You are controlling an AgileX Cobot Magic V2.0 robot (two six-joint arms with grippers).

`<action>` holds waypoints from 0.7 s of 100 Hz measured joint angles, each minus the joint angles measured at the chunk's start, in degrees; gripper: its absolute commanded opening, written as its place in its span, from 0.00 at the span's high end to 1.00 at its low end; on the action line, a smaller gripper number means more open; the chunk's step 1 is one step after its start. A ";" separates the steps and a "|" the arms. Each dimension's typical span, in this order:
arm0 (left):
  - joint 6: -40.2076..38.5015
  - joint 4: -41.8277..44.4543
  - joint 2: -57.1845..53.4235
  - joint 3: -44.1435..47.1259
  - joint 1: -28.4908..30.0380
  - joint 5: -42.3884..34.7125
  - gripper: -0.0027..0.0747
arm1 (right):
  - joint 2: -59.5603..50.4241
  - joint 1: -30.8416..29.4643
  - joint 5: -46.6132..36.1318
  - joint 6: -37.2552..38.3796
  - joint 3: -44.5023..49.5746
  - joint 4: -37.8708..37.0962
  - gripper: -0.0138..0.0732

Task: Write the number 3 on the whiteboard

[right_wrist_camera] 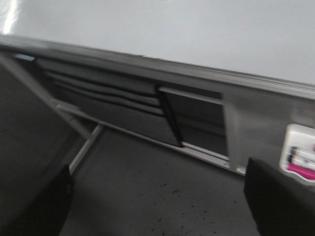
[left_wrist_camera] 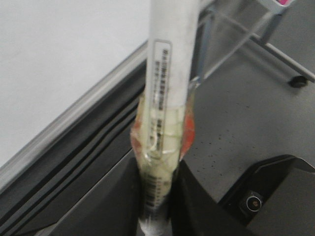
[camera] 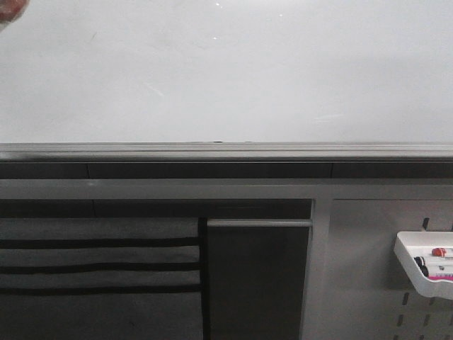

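Note:
The whiteboard (camera: pixel 226 71) fills the upper half of the front view, glossy white, with its grey metal lower rail (camera: pixel 226 151) below. No number 3 shows on it in any view. My left gripper (left_wrist_camera: pixel 156 206) is shut on a white marker (left_wrist_camera: pixel 170 73) with a barcode label and tape round its middle; the marker points away past the whiteboard's edge (left_wrist_camera: pixel 49 64), and its tip is out of view. My right gripper (right_wrist_camera: pixel 155 196) is open and empty, fingers (right_wrist_camera: pixel 280 196) wide apart, over the floor facing the whiteboard (right_wrist_camera: pixel 172 29).
A white tray (camera: pixel 425 262) with markers hangs on the grey pegboard panel (camera: pixel 368 283) at the lower right; it also shows in the right wrist view (right_wrist_camera: pixel 300 155). A dark panel (camera: pixel 258 283) and grey slatted panel (camera: pixel 99 276) sit under the rail.

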 measured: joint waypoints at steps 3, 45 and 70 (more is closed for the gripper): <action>1.45 -1.36 -0.45 -0.10 -0.67 1.00 0.99 | 1.48 0.00 1.44 -3.48 -0.74 2.49 0.11; 17.29 -18.33 -1.14 -0.10 -11.31 8.98 0.99 | 19.54 4.79 17.89 -26.11 -15.61 13.46 0.11; 17.84 -18.58 1.26 -0.10 -13.18 8.98 0.99 | 26.76 17.37 16.94 -27.35 -22.77 13.66 0.11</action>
